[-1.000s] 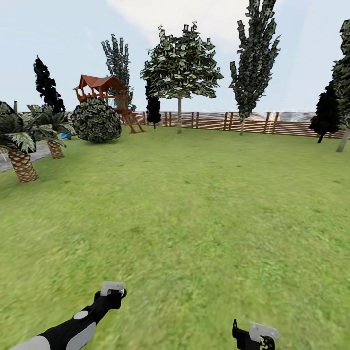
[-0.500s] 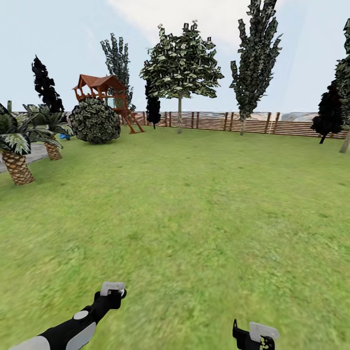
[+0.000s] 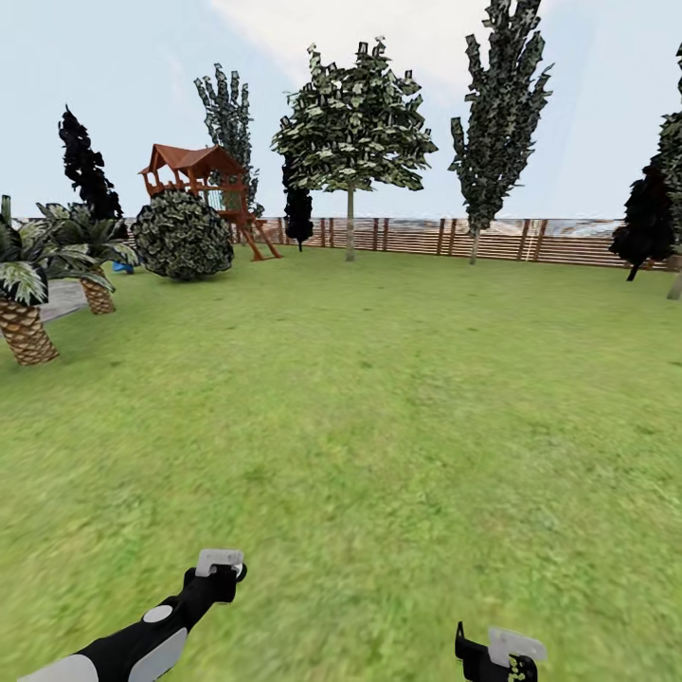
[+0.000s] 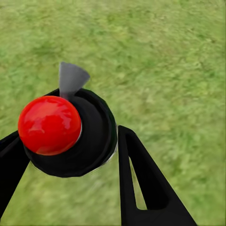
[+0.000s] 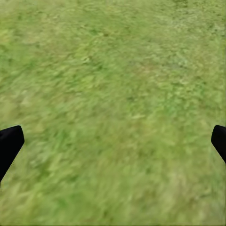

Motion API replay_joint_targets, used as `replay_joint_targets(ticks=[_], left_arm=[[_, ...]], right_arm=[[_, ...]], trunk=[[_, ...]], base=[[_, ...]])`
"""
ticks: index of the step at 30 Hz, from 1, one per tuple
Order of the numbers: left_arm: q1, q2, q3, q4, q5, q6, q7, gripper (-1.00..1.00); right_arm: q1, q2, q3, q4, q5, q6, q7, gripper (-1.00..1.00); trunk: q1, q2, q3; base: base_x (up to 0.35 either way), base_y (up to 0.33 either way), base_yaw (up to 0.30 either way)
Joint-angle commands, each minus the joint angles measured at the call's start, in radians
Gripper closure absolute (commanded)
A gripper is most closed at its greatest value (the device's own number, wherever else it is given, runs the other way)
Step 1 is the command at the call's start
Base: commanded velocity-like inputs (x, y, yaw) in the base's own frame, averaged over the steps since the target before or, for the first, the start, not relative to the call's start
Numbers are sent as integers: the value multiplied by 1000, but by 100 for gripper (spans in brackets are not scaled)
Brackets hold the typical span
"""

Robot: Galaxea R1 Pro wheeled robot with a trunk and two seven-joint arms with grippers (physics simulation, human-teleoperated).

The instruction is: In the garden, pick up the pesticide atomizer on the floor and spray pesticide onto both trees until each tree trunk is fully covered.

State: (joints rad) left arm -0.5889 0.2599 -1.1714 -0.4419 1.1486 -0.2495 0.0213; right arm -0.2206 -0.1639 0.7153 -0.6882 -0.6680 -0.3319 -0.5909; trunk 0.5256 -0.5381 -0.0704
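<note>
One atomizer (image 4: 66,129), red-capped, clamped in left end effector (image 4: 70,155); right end effector (image 5: 113,141) spread wide, empty. Best driven steadily across lawn (image 3: 379,398) toward broad-leaved tree (image 3: 352,123) at fence (image 3: 493,239), nozzle forward.

Open lawn (image 3: 379,398); broad-canopy tree (image 3: 352,123) by slat fence (image 3: 493,240); playhouse (image 3: 199,180) far left.

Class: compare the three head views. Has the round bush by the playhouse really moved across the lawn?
No. The round bush keeps its place beside the red-roofed playhouse; both slide leftward together with the palms, so the camera has moved forward, not the bush.
</note>
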Motion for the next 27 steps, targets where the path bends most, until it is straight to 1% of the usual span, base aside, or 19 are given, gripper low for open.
replay_joint_targets(ticks=[1,2,3,4,5,6,9,12,19,23,27], left_arm=[[-2,1,-8,-1,10,-5,2,100],[-2,1,-8,-1,10,-5,3,100],[-2,1,-8,-1,10,-5,3,100],[-2,1,-8,-1,10,-5,3,100],[-2,0,-8,-1,10,-5,3,100],[-2,0,-8,-1,10,-5,3,100],[-2,-4,-8,-1,10,-5,3,100],[-2,-10,-8,-1,10,-5,5,100],[-2,-13,-8,-1,10,-5,7,100],[-2,-14,-8,-1,10,-5,8,100],[-1,-15,-8,-1,10,-5,8,100]], right_arm=[[-2,-2,-1,-2,-11,-6,-6,-100],[-2,-1,-12,-2,-11,-6,-6,-100],[-2,-1,-50,-2,-11,-7,-6,-100],[-2,-1,-98,-2,-9,-7,-3,-100],[-2,-1,-121,-2,-7,-7,-2,-100],[-2,-1,-160,-2,-6,-7,0,-100],[-2,-1,-208,-1,-2,-7,2,-100],[-2,0,-221,-1,1,-7,3,-100],[-2,0,-226,-3,3,-8,4,-100],[-2,0,-220,-5,6,-9,6,-100],[-2,0,-205,-5,22,-9,7,-100]], trunk=[[1,-2,-2],[1,-2,-2],[1,-2,-2],[1,-2,-2],[1,-2,-2],[1,-2,-2],[1,-2,-2],[1,-2,-2],[1,-2,-2],[1,-2,-2],[1,-2,-2]], base=[[334,0,0],[334,0,0],[334,0,0],[334,0,0],[334,0,0],[334,0,0],[334,0,0],[334,0,0],[334,0,0],[334,0,0],[334,0,0]])
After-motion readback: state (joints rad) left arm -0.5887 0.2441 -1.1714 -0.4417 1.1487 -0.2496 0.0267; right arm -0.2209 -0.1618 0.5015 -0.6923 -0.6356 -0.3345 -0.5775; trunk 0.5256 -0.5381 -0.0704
